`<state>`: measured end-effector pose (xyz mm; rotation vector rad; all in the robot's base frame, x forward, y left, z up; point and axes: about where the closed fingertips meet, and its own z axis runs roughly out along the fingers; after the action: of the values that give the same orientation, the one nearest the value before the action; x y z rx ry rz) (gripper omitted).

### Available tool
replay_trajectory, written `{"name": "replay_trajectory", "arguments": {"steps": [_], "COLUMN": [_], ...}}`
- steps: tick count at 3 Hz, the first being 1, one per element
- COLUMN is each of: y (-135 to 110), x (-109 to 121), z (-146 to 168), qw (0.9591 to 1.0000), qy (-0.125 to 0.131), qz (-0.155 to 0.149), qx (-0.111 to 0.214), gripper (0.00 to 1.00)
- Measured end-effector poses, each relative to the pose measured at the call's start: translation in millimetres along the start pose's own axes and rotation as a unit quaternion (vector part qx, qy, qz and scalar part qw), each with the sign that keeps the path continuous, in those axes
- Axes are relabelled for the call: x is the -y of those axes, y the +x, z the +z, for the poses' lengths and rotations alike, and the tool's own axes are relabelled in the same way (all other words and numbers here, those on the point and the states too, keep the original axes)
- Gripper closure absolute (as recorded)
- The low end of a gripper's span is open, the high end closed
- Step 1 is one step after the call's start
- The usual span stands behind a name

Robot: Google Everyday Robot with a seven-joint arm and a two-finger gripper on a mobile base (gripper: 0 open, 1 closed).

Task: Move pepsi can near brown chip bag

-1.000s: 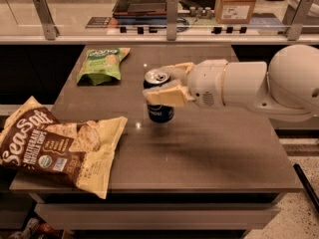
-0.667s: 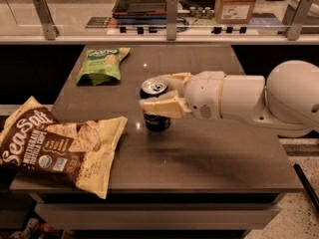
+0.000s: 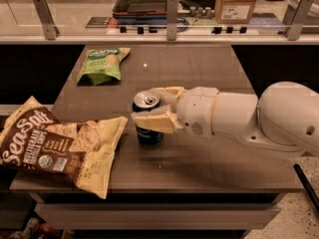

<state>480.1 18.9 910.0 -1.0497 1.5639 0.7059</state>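
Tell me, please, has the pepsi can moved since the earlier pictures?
Yes. The end effector, clamped around the pepsi can, has carried it left toward the unmoved brown chip bag.

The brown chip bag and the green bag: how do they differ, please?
The brown chip bag is bigger than the green bag, and dark, not green. It overhangs the table edge; the green bag lies wholly on top. Both lie flat. The claw grips the pepsi can beside the brown bag.

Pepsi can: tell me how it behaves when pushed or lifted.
The pepsi can is upright, tall for its base, so a high push could tip it. Its stiff round wall probably suits the gripper closed around its upper half over the table. On its side it would likely roll.
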Motion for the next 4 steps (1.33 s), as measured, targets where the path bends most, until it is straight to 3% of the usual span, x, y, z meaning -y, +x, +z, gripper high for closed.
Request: {"name": "replay_trajectory", "arguments": {"steps": [1, 2, 4], "y": [2.7, 1.5, -0.9], "x": [-8.7, -10.3, -13.5], "z": [3.2, 4.4, 6.9], "qw": [1.0000, 1.0000, 1.0000], "qy": [0.004, 0.002, -0.001], "qz": [0.008, 0.006, 0.003], "qx": [-0.002, -0.002, -0.003], "gripper": [1.00, 0.82, 0.36]}}
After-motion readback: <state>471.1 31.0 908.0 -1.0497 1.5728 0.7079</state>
